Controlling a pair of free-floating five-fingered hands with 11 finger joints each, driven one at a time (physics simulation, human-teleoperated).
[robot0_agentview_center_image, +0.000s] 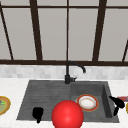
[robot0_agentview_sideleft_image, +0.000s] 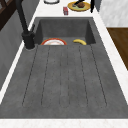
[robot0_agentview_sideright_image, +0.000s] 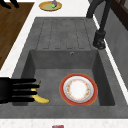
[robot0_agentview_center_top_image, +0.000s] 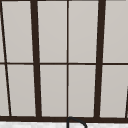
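My right hand (robot0_agentview_center_image: 117, 103) hovers at the right end of the sink basin (robot0_agentview_center_image: 106, 100). In the right side view this right hand (robot0_agentview_sideright_image: 12, 90) is open, its straight fingers reaching over the basin's front edge just above a yellow banana (robot0_agentview_sideright_image: 41, 99). The banana (robot0_agentview_sideleft_image: 80, 41) lies on the basin floor beside a red-rimmed white plate (robot0_agentview_sideright_image: 78, 89), also seen in the front view as the plate (robot0_agentview_center_image: 87, 102). My left hand (robot0_agentview_center_image: 38, 113) hangs over the front of the drainboard (robot0_agentview_center_image: 42, 95). A big red ball (robot0_agentview_center_image: 67, 115) sits low in the front view.
A black faucet (robot0_agentview_center_image: 67, 73) stands at the back between drainboard and basin. A yellow plate with food (robot0_agentview_center_image: 2, 105) sits on the left counter, another yellow plate (robot0_agentview_sideleft_image: 78, 5) and a small red item (robot0_agentview_sideleft_image: 65, 10) on the right counter. A window lies behind.
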